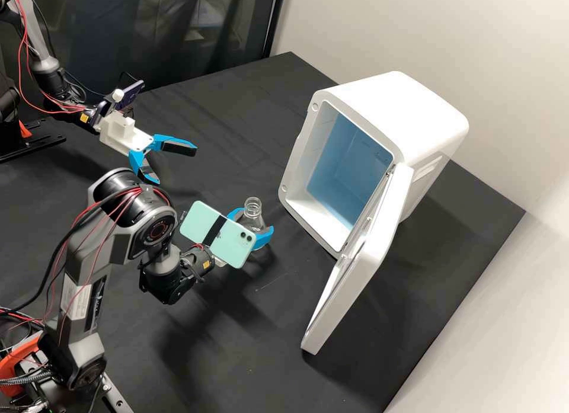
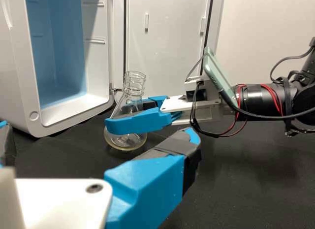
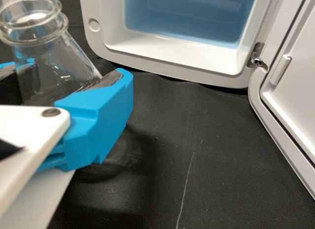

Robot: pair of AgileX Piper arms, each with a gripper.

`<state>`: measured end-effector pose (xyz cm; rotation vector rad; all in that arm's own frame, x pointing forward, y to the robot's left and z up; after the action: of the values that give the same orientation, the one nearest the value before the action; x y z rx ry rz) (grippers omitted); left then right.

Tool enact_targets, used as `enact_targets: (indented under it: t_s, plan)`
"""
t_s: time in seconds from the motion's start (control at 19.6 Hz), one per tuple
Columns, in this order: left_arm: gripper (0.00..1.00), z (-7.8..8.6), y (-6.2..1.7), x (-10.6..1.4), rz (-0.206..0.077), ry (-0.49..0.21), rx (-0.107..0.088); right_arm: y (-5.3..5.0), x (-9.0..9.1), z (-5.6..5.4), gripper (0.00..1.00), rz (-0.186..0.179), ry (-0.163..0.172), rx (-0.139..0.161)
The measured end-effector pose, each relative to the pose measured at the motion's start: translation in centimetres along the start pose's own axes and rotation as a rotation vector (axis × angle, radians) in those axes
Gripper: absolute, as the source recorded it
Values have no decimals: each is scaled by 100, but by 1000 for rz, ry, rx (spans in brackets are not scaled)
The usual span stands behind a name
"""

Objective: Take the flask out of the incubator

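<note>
bench (image 1: 237,117): black cloth; incubator (image 1: 409,117) at 3 o'clock, door open
flask (image 1: 253,208): on bench, 9 o'clock of incubator
right gripper (image 1: 252,223): clasping flask
left gripper (image 1: 173,163): jaws apart
wall (image 1: 474,45): pale, 1 o'clock

The right gripper (image 2: 126,131) clasps the flask (image 2: 133,87) by its body, just outside the open white incubator (image 2: 74,113).

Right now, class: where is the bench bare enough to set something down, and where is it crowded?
Bare bench between the right arm and the open door; more between the left gripper and the incubator. Crowded: around the flask in the right gripper.
</note>
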<state>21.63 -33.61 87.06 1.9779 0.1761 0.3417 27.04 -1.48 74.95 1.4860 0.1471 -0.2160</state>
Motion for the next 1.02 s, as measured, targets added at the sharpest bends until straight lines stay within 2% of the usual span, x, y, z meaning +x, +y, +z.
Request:
enact_targets:
  t_s: [0.2, 0.31, 0.46, 1.02]
  plan:
    - [100, 0, 0, 0, 0, 0, 0, -77, 52, 20, 0, -8, -28, -30]
    - [100, 0, 0, 0, 0, 0, 0, -121, 71, 36, 0, -18, -39, -30]
    - [100, 0, 0, 0, 0, 0, 0, -167, 93, 45, 0, -34, -42, -50]
    - [100, 0, 0, 0, 0, 0, 0, -192, 131, 36, 0, -27, -37, -50]
